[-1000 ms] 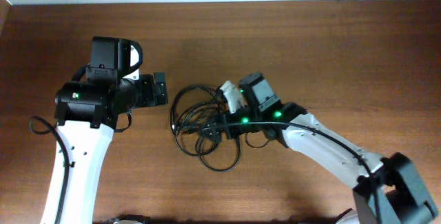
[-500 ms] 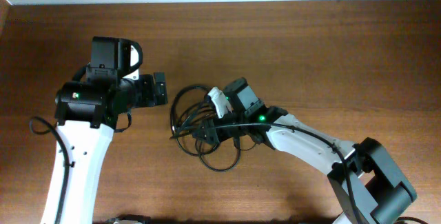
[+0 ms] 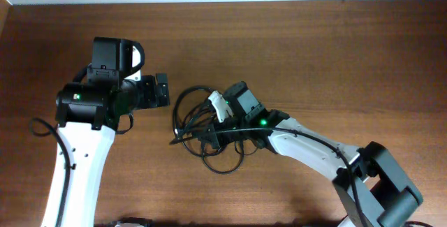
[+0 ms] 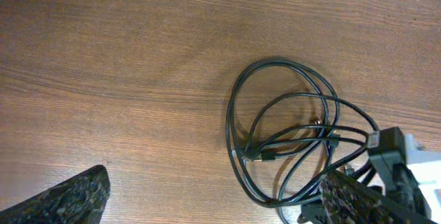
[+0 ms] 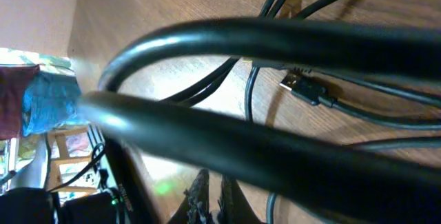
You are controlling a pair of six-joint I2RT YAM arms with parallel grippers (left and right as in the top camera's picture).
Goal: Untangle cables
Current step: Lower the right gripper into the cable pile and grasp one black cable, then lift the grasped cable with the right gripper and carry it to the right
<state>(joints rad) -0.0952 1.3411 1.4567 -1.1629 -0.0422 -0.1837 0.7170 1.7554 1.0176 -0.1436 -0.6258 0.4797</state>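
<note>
The cables (image 3: pixel 187 108) lie as one bunch of overlapping black loops in the middle of the bench (image 3: pixel 349 59), between the two arms. They are not yet separated, and a small plug end (image 5: pixel 303 89) rests on the wood inside the loops.

The right gripper (image 3: pixel 209 135) is down in the lower right part of the bunch, and its fingers (image 5: pixel 210 195) are pressed together. I cannot tell if a strand is pinched between them. The left gripper (image 3: pixel 162 89) hangs just beside the left edge of the loops with its jaws wide apart and holding nothing.

I judge this as the first grasp of one cord. The next move probably calls for a slow pull away from the pile, while the left gripper stays still, off the cables.

I can read no brand, label or writing anywhere.
</note>
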